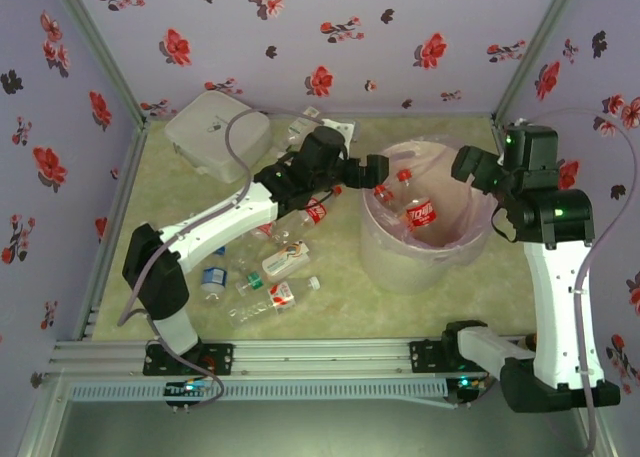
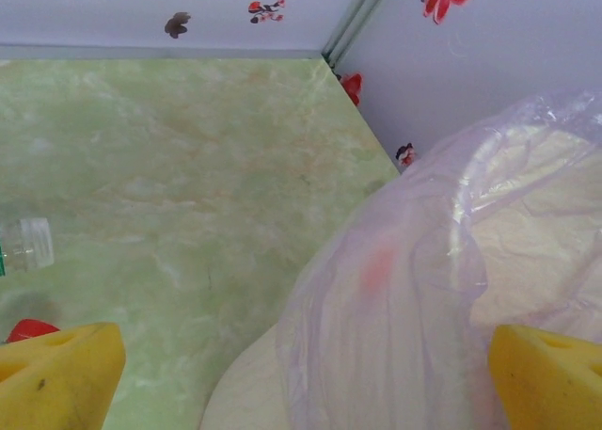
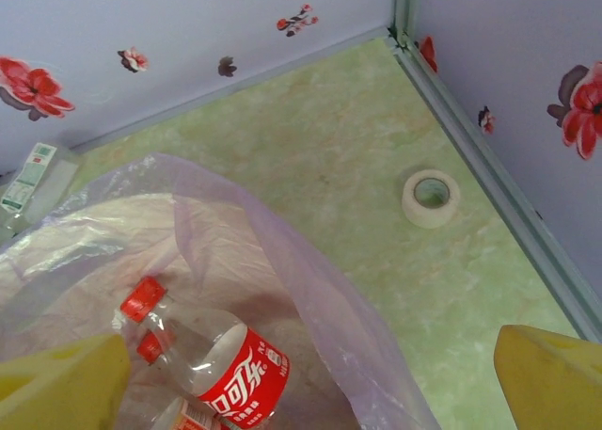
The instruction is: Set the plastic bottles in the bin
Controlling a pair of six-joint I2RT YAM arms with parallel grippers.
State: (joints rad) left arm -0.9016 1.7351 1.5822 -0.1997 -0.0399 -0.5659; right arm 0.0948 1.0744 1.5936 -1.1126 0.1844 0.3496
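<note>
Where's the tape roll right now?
In the right wrist view, the tape roll lies flat on the green table, close to the right wall's rail and apart from the bin with its pink bag.

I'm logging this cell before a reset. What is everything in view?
bin: one, pale with pink liner, right of centre
bottles in bin: at least two, clear, red caps
bottles on table: several, clear, mixed caps, left of bin
lidded box: one, white, back left
tape roll: one, whitish, beside a wall
table: green marbled
walls: lilac, floral
left gripper: open, at bin's left rim
right gripper: open, over bin's right rim
</note>
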